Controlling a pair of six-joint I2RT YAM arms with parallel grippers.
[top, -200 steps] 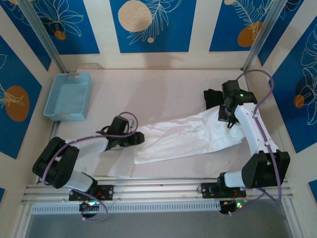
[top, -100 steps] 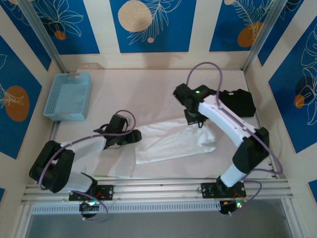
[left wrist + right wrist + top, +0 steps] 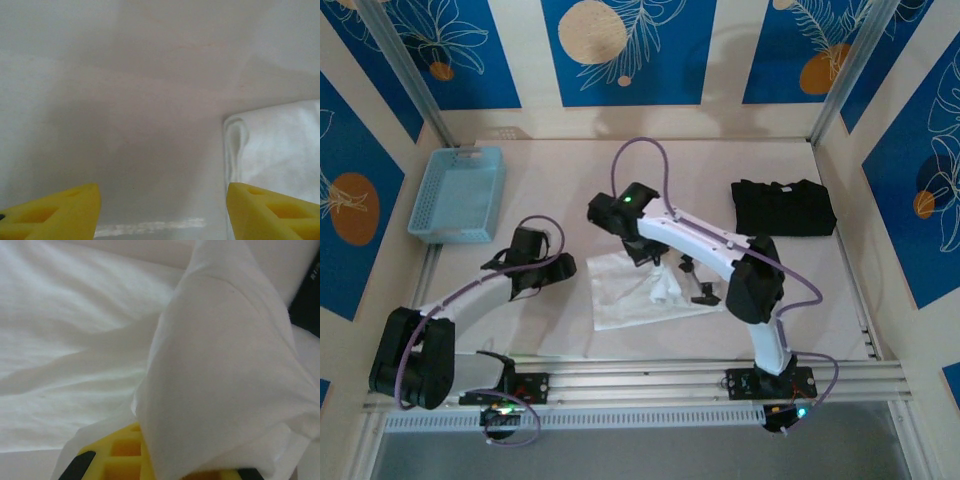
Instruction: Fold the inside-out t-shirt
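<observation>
The inside-out t-shirt lies on the worktop, a little in front of the middle, between the two arms. It makes a short, roughly four-sided heap, with a rumpled ridge near its centre.

The right claw reaches far across to the left and is over the middle of the shirt. In the right wrist view its yellow fingers are clenched on a thick fold of white cloth, which drapes over them and hangs above the flat layer below. So I judge that one end of the shirt is being laid over the rest, and this fold is not yet set down.

The left claw is released, with bare worktop between its fingers. It is low and just beside the left edge of the shirt, touching nothing.

The task seems about half done. What remains is to lower the carried end, let it go, smooth the ridge and perhaps fold once more. Whether the sleeves are already tucked in I cannot tell, because the cloth is all white and wrinkled.

The black folded garment and the blue basket are well apart from the shirt.
</observation>
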